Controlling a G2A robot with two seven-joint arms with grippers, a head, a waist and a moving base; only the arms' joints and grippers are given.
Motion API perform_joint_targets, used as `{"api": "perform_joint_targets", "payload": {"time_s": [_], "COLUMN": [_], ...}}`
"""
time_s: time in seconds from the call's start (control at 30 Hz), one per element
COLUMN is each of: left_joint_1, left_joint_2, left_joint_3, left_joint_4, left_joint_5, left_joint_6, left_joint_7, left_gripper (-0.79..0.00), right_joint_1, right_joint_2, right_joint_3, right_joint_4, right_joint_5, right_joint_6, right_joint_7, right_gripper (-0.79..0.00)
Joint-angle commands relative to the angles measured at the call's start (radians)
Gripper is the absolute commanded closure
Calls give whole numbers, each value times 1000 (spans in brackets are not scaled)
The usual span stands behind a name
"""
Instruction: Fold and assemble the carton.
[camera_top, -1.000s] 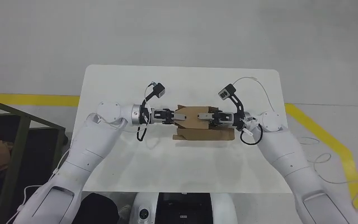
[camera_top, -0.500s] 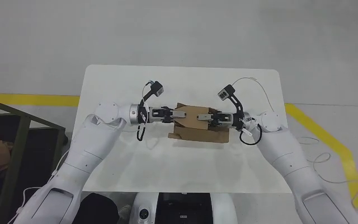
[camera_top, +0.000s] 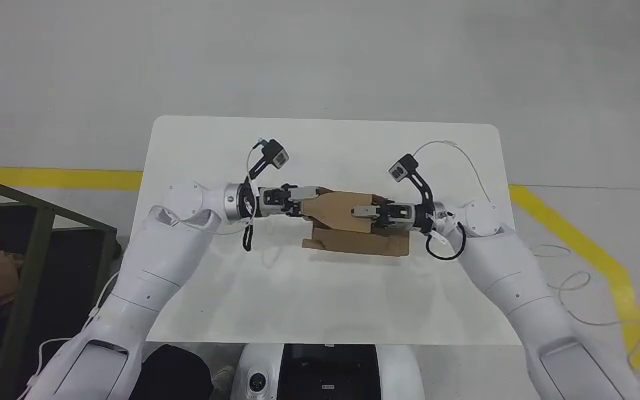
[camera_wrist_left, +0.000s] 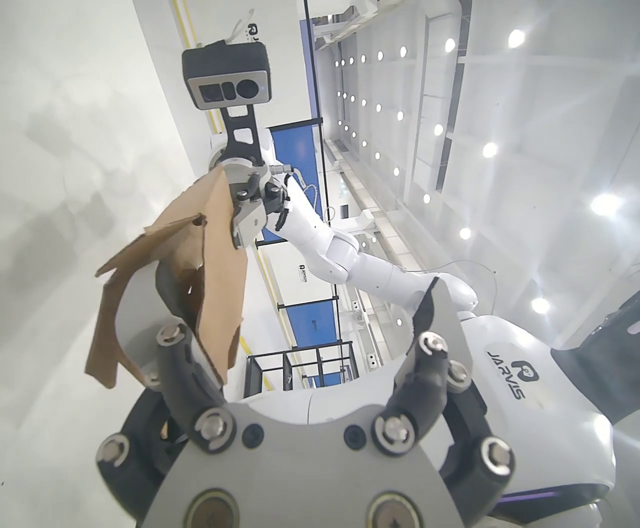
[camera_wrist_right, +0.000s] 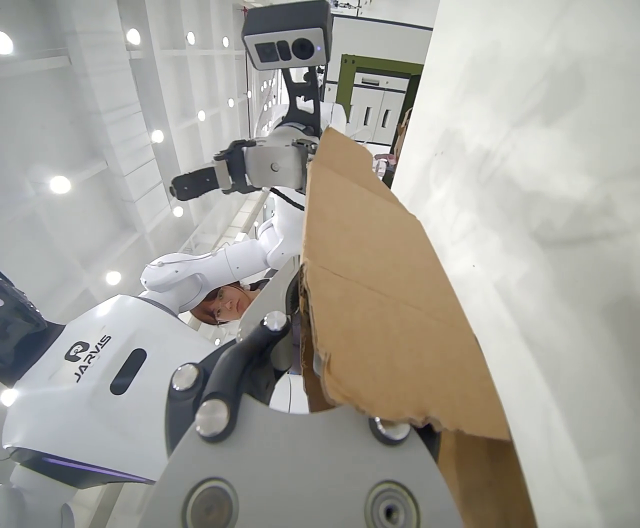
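Observation:
A brown cardboard carton (camera_top: 350, 228), partly folded, is held in the air above the middle of the white table (camera_top: 200, 150). My right gripper (camera_top: 372, 212) is shut on its upper panel from the right. In the right wrist view one finger (camera_wrist_right: 265, 340) presses against the cardboard (camera_wrist_right: 380, 310), and the other finger is hidden behind it. My left gripper (camera_top: 305, 194) stands open at the carton's left end, beside a raised flap. In the left wrist view its fingers (camera_wrist_left: 430, 320) are spread wide, the carton's edge (camera_wrist_left: 220, 260) lies by one of them, and the right gripper (camera_wrist_left: 245, 220) clamps the far edge.
A thin white cable (camera_top: 450, 145) loops over the table's back right part. A dark green frame (camera_top: 40, 230) stands on the floor to the left of the table. Bare tabletop lies in front of and behind the carton.
My left gripper has drawn back to the left and slightly away from the carton's top. The carton's left flap now stands raised. The right gripper keeps its hold.

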Motion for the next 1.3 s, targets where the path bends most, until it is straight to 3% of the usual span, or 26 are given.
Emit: {"api": "perform_joint_targets", "payload": {"time_s": [0.0, 0.23, 0.47, 0.83, 1.27], "left_joint_1": [7, 21, -7, -64, -79], "left_joint_2": [1, 1, -14, -32, -37], "left_joint_3": [-7, -17, 28, 99, 143], "left_joint_4": [-13, -41, -32, 4, -41], "left_joint_5": [-8, -59, -99, -6, 219], "left_joint_6": [0, 11, 16, 8, -27], "left_joint_7": [1, -1, -3, 24, 105], "left_gripper": [-785, -785, -785, -785, -785], "right_joint_1": [5, 22, 28, 10, -1], "right_joint_2": [-2, -11, -18, -17, -13], "right_joint_3": [-5, -26, -38, -35, -35], "right_joint_4": [9, 38, 55, 43, 21], "right_joint_5": [-7, -24, -21, -14, -27], "right_joint_6": [-3, -11, -16, -18, -20], "right_joint_7": [-3, -12, -16, -18, -20], "right_gripper": [0, 0, 0, 0, 0]}}
